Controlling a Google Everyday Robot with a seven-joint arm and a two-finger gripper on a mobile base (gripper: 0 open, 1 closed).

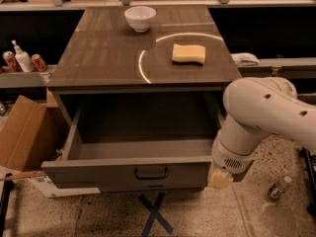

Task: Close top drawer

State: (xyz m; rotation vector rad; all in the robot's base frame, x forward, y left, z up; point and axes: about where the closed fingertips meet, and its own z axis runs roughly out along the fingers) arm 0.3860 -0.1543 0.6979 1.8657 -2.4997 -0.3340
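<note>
The top drawer (128, 174) is a wide grey metal drawer pulled far out of the cabinet, its inside empty. A small dark pull handle (150, 173) sits at the centre of its front panel. My gripper (219, 178) hangs from the white arm at the drawer's front right corner, level with the front panel and close against its right end. The arm's thick white body covers the drawer's right side.
On the cabinet top (98, 53) stand a white bowl (140, 18) at the back and a yellow sponge (188, 53) to the right. A cardboard box (22, 132) lies on the floor at the left. Bottle and cans (22, 60) stand on the left shelf. A small bottle (279, 187) lies on the floor at the right.
</note>
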